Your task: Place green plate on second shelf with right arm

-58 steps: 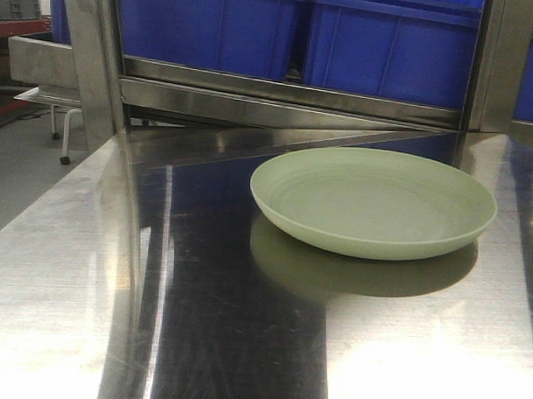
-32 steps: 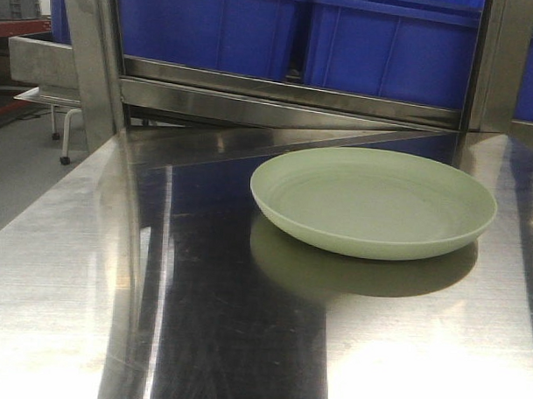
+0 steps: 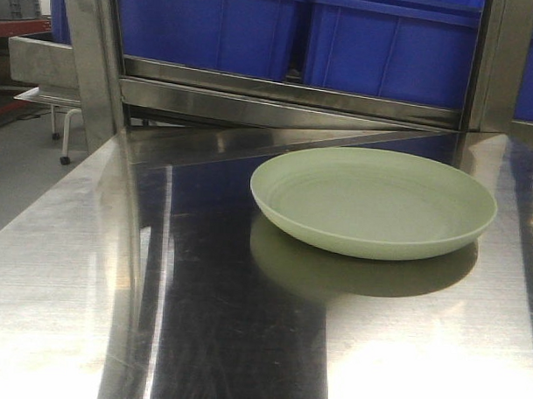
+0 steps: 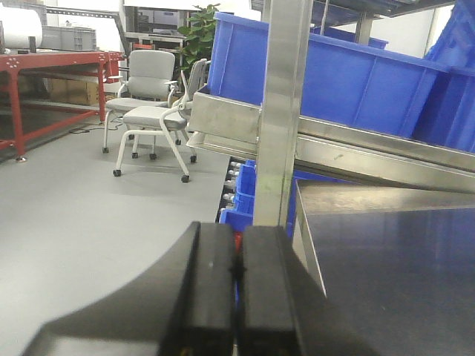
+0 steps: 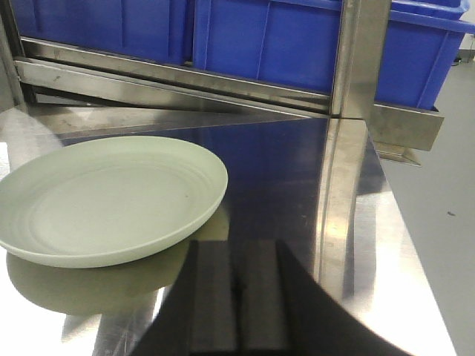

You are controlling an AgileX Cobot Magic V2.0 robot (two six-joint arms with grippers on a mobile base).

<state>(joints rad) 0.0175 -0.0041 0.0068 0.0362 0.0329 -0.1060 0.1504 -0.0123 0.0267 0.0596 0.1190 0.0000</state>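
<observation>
The green plate point(image 3: 373, 201) lies flat on the shiny steel surface point(image 3: 89, 272), right of centre in the front view. It also shows in the right wrist view point(image 5: 104, 200), at the left. My right gripper point(image 5: 236, 248) is shut and empty, just right of and in front of the plate's near rim, apart from it. My left gripper point(image 4: 237, 230) is shut and empty, off the steel surface's left edge, over the floor. Neither gripper shows in the front view.
Blue bins point(image 3: 386, 46) sit on a slanted steel shelf rail point(image 3: 287, 99) behind the plate. Steel uprights point(image 3: 92, 62) point(image 5: 356, 59) stand at the back corners. Office chairs point(image 4: 152, 104) and a red bench point(image 4: 44, 67) stand on the grey floor to the left.
</observation>
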